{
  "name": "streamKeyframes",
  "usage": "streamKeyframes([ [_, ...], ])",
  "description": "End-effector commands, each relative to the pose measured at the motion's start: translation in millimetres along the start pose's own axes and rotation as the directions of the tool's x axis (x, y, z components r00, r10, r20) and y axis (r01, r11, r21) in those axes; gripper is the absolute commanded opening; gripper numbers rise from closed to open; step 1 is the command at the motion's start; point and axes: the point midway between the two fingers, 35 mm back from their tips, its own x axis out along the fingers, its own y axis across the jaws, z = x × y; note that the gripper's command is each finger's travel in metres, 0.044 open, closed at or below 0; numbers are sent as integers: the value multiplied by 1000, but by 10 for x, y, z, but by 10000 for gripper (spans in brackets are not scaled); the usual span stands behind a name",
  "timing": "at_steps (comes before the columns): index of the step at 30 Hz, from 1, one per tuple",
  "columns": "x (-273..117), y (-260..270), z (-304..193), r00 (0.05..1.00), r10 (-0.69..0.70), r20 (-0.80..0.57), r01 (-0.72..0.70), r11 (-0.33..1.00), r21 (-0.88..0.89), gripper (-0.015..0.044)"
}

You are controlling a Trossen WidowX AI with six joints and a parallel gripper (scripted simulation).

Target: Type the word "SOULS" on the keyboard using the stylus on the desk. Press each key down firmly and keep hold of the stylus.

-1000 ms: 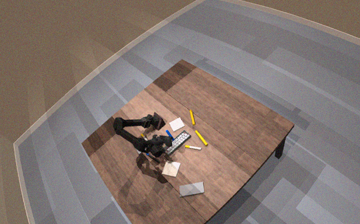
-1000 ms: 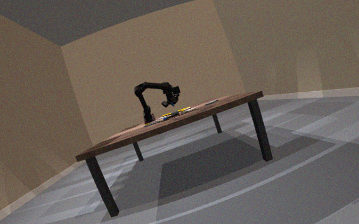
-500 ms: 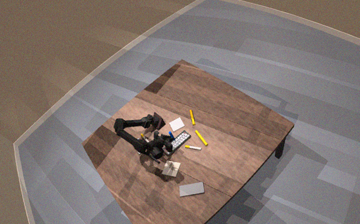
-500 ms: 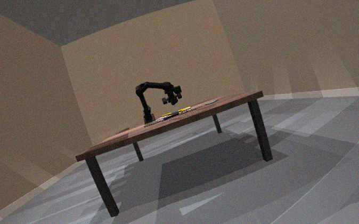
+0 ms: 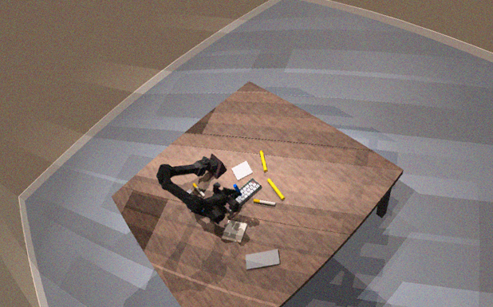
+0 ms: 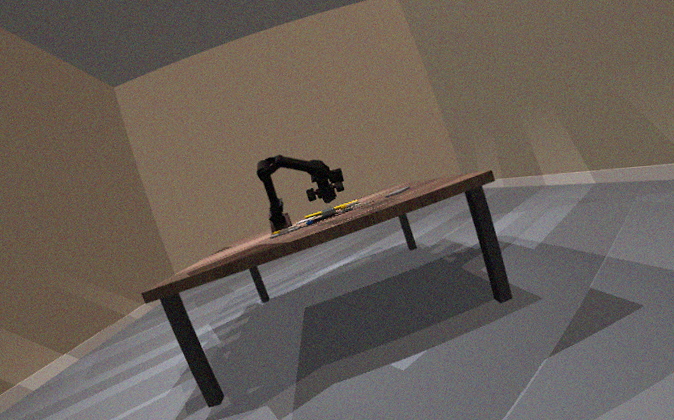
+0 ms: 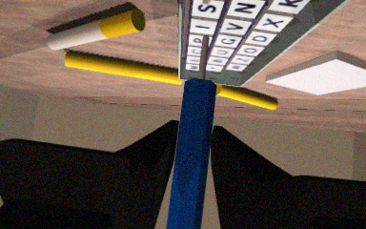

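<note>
My gripper [image 7: 194, 131] [image 6: 328, 199] is shut on the blue stylus [image 7: 193, 148]. The stylus's thin grey tip [image 7: 204, 57] points away from the fingers, over the keyboard [image 7: 281, 42] [image 5: 250, 189]. In the wrist view the tip overlaps the area between the P and I keys and the U and G keys; whether it touches a key cannot be told. The S key [image 7: 206, 9] is near the top edge, and the O key [image 7: 248, 50] and U key [image 7: 222, 52] are right of the tip. The L key is not in view.
Two yellow sticks [image 5: 275, 188] [image 5: 263, 161] and a white-and-yellow marker [image 5: 265, 202] [image 7: 76, 39] lie beyond the keyboard. A white pad [image 5: 241, 170] [image 7: 324, 76] lies beside it. A pale pad [image 5: 234, 230] and a grey block [image 5: 262, 259] lie on the other side.
</note>
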Motion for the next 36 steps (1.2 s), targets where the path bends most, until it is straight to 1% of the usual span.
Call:
streamKeyframes([
  [1, 17, 16, 25, 1000, 4, -2, -4, 1000, -6, 79],
  [36, 106, 16, 179, 1000, 4, -1, -4, 1000, -6, 81],
])
